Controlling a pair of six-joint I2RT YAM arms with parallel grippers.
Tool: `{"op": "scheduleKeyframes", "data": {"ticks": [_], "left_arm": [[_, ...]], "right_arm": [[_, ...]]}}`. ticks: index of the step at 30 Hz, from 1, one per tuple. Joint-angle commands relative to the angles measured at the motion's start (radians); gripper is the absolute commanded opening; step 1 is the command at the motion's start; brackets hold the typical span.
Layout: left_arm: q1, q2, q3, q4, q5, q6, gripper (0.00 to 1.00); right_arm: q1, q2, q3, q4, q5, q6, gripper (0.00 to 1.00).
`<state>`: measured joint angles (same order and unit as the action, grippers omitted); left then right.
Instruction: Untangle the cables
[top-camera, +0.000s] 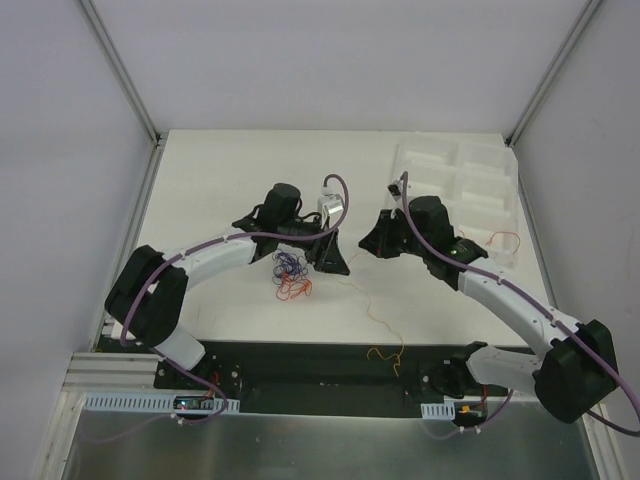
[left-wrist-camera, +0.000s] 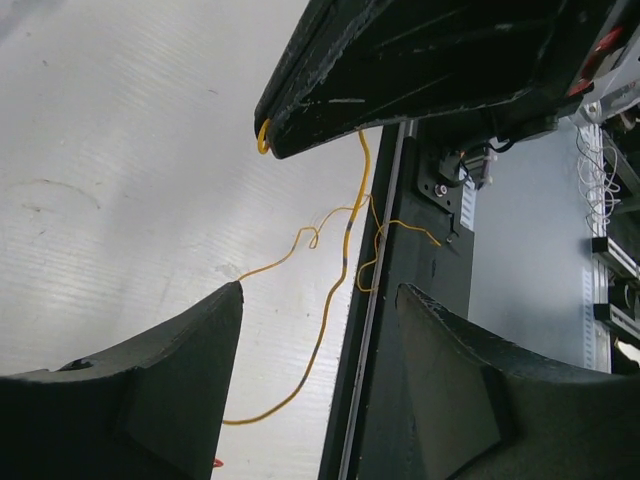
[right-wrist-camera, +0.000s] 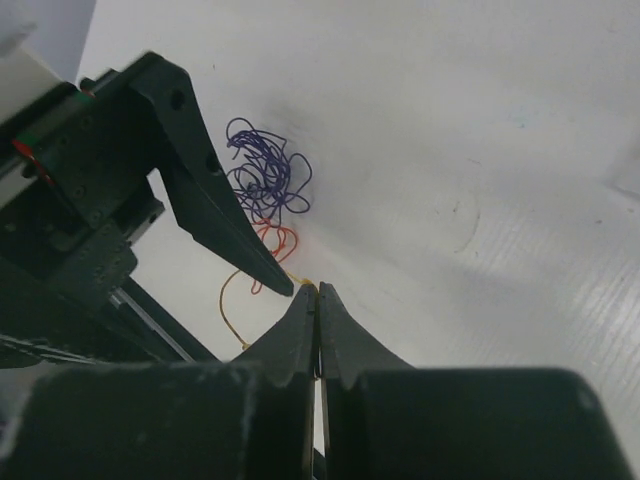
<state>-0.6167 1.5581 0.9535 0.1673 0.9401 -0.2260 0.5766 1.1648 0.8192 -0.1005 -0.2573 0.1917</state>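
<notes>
Cables (top-camera: 290, 275): purple-orange knot at middle of bench (top-camera: 220, 180). Right pincer (right-wrist-camera: 317, 293) closed on yellow cable (left-wrist-camera: 365, 170), holding strand away from knot. Left pincer (left-wrist-camera: 320, 335) open beside it, likely to regrip.

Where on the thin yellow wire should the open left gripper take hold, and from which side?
Probably the straight stretch of the thin yellow wire near the shut right gripper, coming from the left: it runs between the fingers of the left gripper, away from the kinked loops.
</notes>
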Motion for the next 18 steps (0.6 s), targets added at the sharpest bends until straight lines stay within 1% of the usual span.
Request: {"op": "scheduleKeyframes", "data": {"ticks": [1, 3, 4, 6, 7, 8, 10, 12, 13, 14, 15, 17, 18], "left_arm": [[-0.015, 0.010, 0.044, 0.047, 0.043, 0.028, 0.59], [-0.017, 0.025, 0.054, 0.046, 0.043, 0.010, 0.52], [-0.017, 0.031, 0.060, 0.047, 0.046, -0.002, 0.46], [-0.021, 0.042, 0.079, 0.043, 0.048, -0.019, 0.23], [-0.021, 0.045, 0.097, 0.037, 0.040, -0.035, 0.10], [-0.021, 0.043, 0.112, 0.015, 0.025, -0.041, 0.00], [-0.020, 0.036, 0.140, -0.014, 0.000, -0.052, 0.00], [-0.017, 0.031, 0.171, -0.044, -0.010, -0.056, 0.00], [-0.014, 0.028, 0.192, -0.072, -0.029, -0.053, 0.00], [-0.009, 0.023, 0.208, -0.093, -0.055, -0.050, 0.00], [0.001, 0.025, 0.224, -0.110, -0.072, -0.053, 0.00], [0.027, 0.033, 0.252, -0.132, -0.109, -0.068, 0.00], [0.043, 0.042, 0.269, -0.149, -0.124, -0.072, 0.00]], "right_arm": [[-0.017, -0.027, 0.057, 0.065, -0.089, 0.055, 0.00], [-0.017, -0.022, 0.072, 0.067, -0.106, 0.063, 0.01], [-0.018, -0.021, 0.077, 0.067, -0.109, 0.066, 0.00], [-0.015, -0.024, 0.084, 0.061, -0.106, 0.068, 0.00], [-0.017, -0.030, 0.087, 0.048, -0.100, 0.058, 0.01], [-0.017, -0.036, 0.093, 0.023, -0.082, 0.046, 0.09], [-0.017, -0.047, 0.104, -0.075, -0.025, 0.014, 0.37], [-0.020, -0.066, 0.095, -0.186, 0.038, -0.024, 0.59], [-0.018, -0.080, 0.071, -0.200, 0.074, -0.029, 0.66], [-0.018, -0.102, 0.042, -0.218, 0.101, -0.029, 0.73], [-0.020, -0.123, 0.014, -0.228, 0.127, -0.028, 0.77], [-0.018, -0.163, -0.046, -0.251, 0.179, 0.003, 0.80], [-0.020, -0.181, -0.073, -0.266, 0.205, 0.021, 0.80]]}}
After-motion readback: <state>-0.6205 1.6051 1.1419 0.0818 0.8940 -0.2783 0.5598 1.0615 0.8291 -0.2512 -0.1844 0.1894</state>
